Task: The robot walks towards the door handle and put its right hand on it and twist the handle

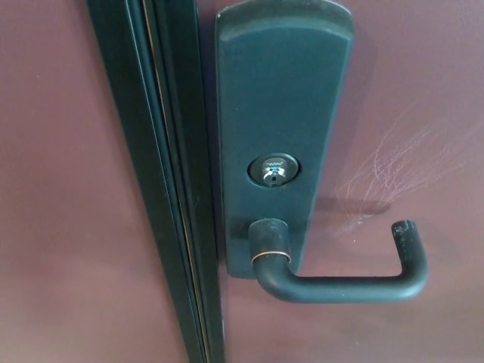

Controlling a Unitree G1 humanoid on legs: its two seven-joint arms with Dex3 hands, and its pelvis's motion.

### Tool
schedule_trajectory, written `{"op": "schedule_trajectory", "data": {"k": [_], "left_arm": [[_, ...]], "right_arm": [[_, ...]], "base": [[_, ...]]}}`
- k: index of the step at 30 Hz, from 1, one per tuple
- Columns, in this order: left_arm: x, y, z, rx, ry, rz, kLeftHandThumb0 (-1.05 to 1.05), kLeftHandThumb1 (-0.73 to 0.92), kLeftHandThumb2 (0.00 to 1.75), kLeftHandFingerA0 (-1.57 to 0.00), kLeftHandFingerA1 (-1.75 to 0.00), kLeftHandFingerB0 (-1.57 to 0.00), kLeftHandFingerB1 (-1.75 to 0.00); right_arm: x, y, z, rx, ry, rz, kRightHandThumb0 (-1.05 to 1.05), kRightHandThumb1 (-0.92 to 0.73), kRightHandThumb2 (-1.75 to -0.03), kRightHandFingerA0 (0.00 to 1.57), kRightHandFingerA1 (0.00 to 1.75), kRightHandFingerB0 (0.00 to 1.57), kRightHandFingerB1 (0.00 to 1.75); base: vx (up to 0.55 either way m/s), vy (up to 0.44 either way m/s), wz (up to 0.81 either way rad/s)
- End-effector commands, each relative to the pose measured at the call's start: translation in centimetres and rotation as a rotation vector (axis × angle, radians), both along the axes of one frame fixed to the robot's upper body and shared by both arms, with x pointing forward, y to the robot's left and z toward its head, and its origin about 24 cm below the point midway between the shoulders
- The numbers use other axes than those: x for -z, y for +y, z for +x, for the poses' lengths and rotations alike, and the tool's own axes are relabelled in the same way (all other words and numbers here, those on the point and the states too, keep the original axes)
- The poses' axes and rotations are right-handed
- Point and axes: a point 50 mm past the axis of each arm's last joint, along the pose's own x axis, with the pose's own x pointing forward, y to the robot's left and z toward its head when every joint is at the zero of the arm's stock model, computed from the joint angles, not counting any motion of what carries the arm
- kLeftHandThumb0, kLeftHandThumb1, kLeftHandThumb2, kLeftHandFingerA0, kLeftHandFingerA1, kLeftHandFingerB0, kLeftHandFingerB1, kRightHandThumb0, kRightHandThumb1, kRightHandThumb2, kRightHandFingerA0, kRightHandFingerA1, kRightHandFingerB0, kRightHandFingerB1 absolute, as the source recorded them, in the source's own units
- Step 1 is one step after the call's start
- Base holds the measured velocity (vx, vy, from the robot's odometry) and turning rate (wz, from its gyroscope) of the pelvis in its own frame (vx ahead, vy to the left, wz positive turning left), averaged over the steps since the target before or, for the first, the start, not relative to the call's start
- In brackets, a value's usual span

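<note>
Lever handle (340,287): nearest item to my head camera. Dark metal, level, low and right of centre. It springs from a round hub and ends at the right in a short return (408,246) bent back toward the door. Untouched.
Hub collar (268,253): a worn, coppery ring where the lever meets the plate.
Backplate (283,98): tall dark escutcheon with a rounded top, running up to the upper frame edge.
Keyhole (274,171): silvery cylinder set in the plate above the hub. Its marking is too small for me to read.
Door leaf (423,91): maroon panel behind the hardware, with pale scratches (397,170) fanned out right of the plate.
Door edge strip (162,181): dark vertical band left of the plate, possibly the frame seam. I cannot tell which.
My right hand: not in view, so whether clenched or released I cannot say.
My left hand: not in view either, same answer.
Step in hand: by my judgement, approach done and the reach already begun.
Risk one: my hand arrives from outside the view, so it may strike the plate or pass under the lever.
Risk two: pressing near the hub gives poor leverage, and my fingers may slip off.
Risk three: a finger snagged in the return while twisting.
</note>
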Motion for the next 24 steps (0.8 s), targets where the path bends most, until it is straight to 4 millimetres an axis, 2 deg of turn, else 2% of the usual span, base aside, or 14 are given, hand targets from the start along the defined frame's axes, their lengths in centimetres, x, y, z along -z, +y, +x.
{"op": "schedule_trajectory", "data": {"k": [1,2,4,5,6,7,12,14,15,16,17,18,20,24], "left_arm": [[-0.4,1.1,-0.2,0.011,0.030,0.025,-0.17,0.44,0.87,-0.37,-0.57,-0.17,-0.47],[-0.4,1.1,-0.2,0.007,0.030,0.025,-0.20,0.62,0.58,-0.47,-0.38,-0.30,-0.32],[-0.4,1.2,-0.3,-0.005,0.029,0.019,-0.20,0.61,0.58,-0.47,-0.39,-0.30,-0.32],[-0.4,1.1,-0.3,-0.003,0.032,0.023,-0.21,0.61,0.58,-0.47,-0.39,-0.30,-0.32],[-0.3,1.1,-0.3,0.000,0.033,0.025,-0.21,0.61,0.58,-0.47,-0.39,-0.30,-0.32],[-0.3,1.1,-0.3,0.000,0.034,0.024,-0.21,0.61,0.58,-0.47,-0.39,-0.30,-0.32],[-0.4,1.0,-0.2,0.015,0.032,0.023,-0.21,0.61,0.58,-0.46,-0.38,-0.30,-0.32],[-0.3,0.9,-0.2,0.018,0.034,0.024,-0.21,0.61,0.58,-0.46,-0.38,-0.30,-0.32],[-0.3,1.0,-0.2,0.019,0.035,0.024,-0.21,0.61,0.58,-0.46,-0.38,-0.30,-0.32],[-0.3,1.0,-0.2,0.018,0.036,0.025,-0.21,0.61,0.58,-0.46,-0.38,-0.30,-0.32],[-0.3,1.0,-0.2,0.018,0.037,0.025,-0.21,0.61,0.58,-0.46,-0.38,-0.30,-0.32],[-0.3,1.0,-0.2,0.015,0.038,0.023,-0.21,0.61,0.58,-0.46,-0.38,-0.30,-0.32],[-0.3,1.0,-0.2,0.016,0.038,0.023,-0.21,0.61,0.58,-0.46,-0.38,-0.30,-0.32],[-0.2,0.8,-0.2,0.027,0.044,0.019,-0.21,0.61,0.58,-0.47,-0.39,-0.30,-0.32]], "right_arm": [[-8.4,-2.9,-1.5,-0.120,-0.250,-0.024,-0.59,-0.60,-0.57,0.44,0.39,0.35,0.33],[-9.4,-3.0,-1.5,-0.112,-0.280,-0.018,-0.59,-0.60,-0.57,0.44,0.39,0.35,0.33],[-11.0,-3.2,-1.4,-0.104,-0.338,-0.012,-0.59,-0.60,-0.57,0.44,0.40,0.35,0.33],[-12.5,-3.2,-1.1,-0.100,-0.397,-0.017,-0.61,-0.49,-0.80,0.39,0.50,0.31,0.45],[-13.7,-3.1,-1.0,-0.105,-0.446,-0.023,-0.61,-0.49,-0.80,0.39,0.51,0.31,0.45],[-14.3,-3.0,-0.9,-0.112,-0.471,-0.032,-0.58,-0.60,-0.58,0.46,0.41,0.35,0.34],[-18.5,-1.9,-0.1,-0.211,-0.662,-0.135,-0.56,-0.60,-0.58,0.50,0.42,0.40,0.34],[-19.4,-1.7,0.0,-0.236,-0.695,-0.148,-0.56,-0.60,-0.58,0.50,0.42,0.41,0.34],[-20.3,-1.3,0.3,-0.263,-0.727,-0.159,-0.60,-0.49,-0.82,0.46,0.53,0.36,0.46],[-21.1,-0.9,0.7,-0.295,-0.757,-0.171,-0.60,-0.49,-0.82,0.47,0.53,0.37,0.47],[-21.3,-0.8,0.7,-0.304,-0.765,-0.172,-0.60,-0.49,-0.82,0.47,0.53,0.37,0.47],[-21.8,-0.5,0.9,-0.325,-0.781,-0.177,-0.56,-0.60,-0.59,0.54,0.41,0.43,0.34],[-22.3,-0.2,1.1,-0.352,-0.801,-0.181,-0.56,-0.60,-0.59,0.54,0.42,0.43,0.34],[-25.3,1.9,2.4,-0.528,-0.884,-0.195,-0.57,-0.59,-0.58,0.53,0.45,0.41,0.33]], "base": [[0.00,0.000,0.00],[0.00,0.000,0.00],[0.00,0.000,0.00],[0.00,0.000,0.00],[0.00,0.000,0.00],[0.00,0.000,0.00],[0.00,0.000,0.00],[0.00,0.000,0.00],[0.00,0.000,0.00],[0.00,0.000,0.00],[0.00,0.000,0.00],[0.00,0.000,0.00],[0.00,0.000,0.00],[0.00,0.000,0.00]]}}
